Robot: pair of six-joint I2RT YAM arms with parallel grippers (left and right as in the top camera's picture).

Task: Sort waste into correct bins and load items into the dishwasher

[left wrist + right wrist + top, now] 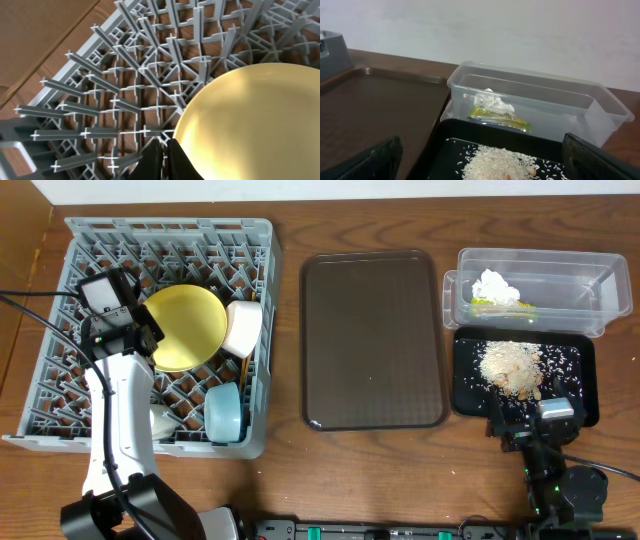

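The grey dish rack [60,395] [100,90] holds a pale-yellow plate [188,328] [255,125] leaning upright, a white cup [243,328], a light-blue bowl [225,412] and a white piece [166,423] half hidden by my left arm. My left gripper [150,338] [163,157] is shut, empty, just beside the plate's left rim. A clear tub [600,285] [600,107] contains white tissue [497,286] [492,102] and a green-and-yellow wrapper [500,306] [500,117]. Rice [512,365] [495,162] lies in the black tray [468,390] [445,135]. My right gripper [530,425] [485,165] stands wide open, empty, over that tray's near edge.
A large dark brown serving tray [373,340] [385,100] lies between the rack and the two bins. The rack's upright pegs [80,107] stand close around my left fingers. The table's front edge runs just behind my right arm.
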